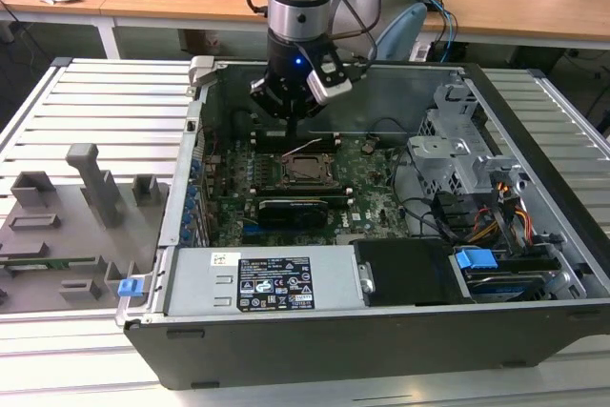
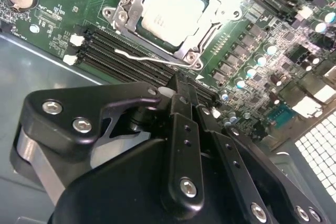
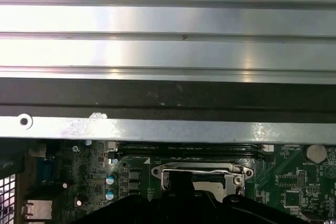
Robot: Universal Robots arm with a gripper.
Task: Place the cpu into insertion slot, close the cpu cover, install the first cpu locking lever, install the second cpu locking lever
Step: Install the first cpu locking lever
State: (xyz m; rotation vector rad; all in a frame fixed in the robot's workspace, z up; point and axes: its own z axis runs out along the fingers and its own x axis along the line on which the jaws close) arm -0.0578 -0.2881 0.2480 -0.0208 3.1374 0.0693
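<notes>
The cpu, a pale silver square, lies flat in its socket on the green motherboard. The cpu cover, a metal frame with a square window, lies closed around it; the first wrist view shows its edge. A thin wire locking lever runs along the socket's side by the memory slots. My gripper hovers just beside that side of the socket, near the lever's end. It is shut, and nothing shows between its fingers. In the exterior view the gripper hangs inside the open case, just behind the socket.
A long black expansion card lies in front of the socket. The power supply fills the case's front and a drive cage stands at the exterior view's right. Grey fixtures stand on the table at the exterior view's left.
</notes>
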